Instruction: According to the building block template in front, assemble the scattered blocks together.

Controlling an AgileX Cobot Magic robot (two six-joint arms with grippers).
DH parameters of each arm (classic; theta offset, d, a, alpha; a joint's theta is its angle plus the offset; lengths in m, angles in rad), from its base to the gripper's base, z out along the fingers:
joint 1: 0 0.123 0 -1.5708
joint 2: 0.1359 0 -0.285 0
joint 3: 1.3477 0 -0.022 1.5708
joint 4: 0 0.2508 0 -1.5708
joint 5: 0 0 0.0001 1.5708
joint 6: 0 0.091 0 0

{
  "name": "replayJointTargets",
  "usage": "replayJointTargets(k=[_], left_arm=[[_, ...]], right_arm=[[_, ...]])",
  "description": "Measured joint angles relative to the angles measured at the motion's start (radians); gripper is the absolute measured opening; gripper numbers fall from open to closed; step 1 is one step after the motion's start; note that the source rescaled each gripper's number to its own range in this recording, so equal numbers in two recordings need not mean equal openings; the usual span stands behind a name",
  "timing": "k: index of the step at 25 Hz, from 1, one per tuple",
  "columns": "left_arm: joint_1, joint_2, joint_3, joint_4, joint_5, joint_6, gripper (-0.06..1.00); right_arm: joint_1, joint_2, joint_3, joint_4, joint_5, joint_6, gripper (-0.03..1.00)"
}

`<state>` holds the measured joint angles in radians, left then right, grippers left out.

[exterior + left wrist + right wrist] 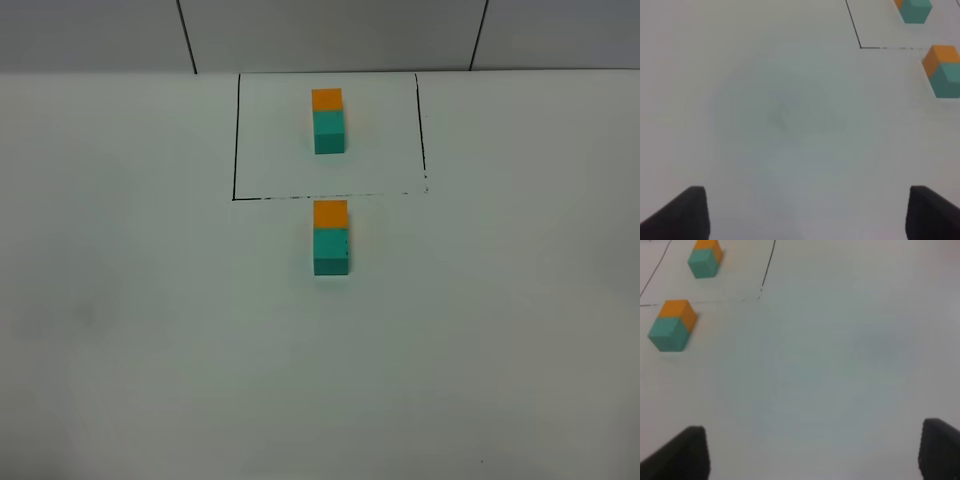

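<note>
The building block template (328, 120), an orange cube joined to a teal one, stands inside the black drawn rectangle (236, 140) at the table's far middle. Just in front of the rectangle, the orange block (330, 213) and the teal block (331, 250) touch in a line, orange farther, teal nearer. The left wrist view shows the pair (942, 70) and the template (915, 10); so does the right wrist view, with pair (671, 325) and template (704, 260). My left gripper (805, 215) and right gripper (812, 455) are open, empty and well back from the blocks. Neither shows in the exterior view.
The white table (150, 330) runs to a grey tiled wall (330, 30) at the back. Bare tabletop lies left, right and in front of the blocks.
</note>
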<state>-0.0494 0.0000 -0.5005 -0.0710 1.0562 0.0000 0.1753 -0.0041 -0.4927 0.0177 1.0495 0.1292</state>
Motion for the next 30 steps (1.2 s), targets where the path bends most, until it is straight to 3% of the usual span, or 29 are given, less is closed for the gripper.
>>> replayJointTargets(k=[4,11,30], left_arm=[[0.0,0.0,0.0,0.0,0.0,0.0,0.67],[0.0,0.0,0.0,0.0,0.0,0.0,0.67],[0.0,0.0,0.0,0.0,0.0,0.0,0.67]], right_arm=[[-0.005,0.0,0.0,0.0,0.0,0.004,0.7],[-0.089,0.0,0.0,-0.001,0.0,0.008,0.7],[-0.092,0.0,0.0,-0.001,0.0,0.009,0.7]])
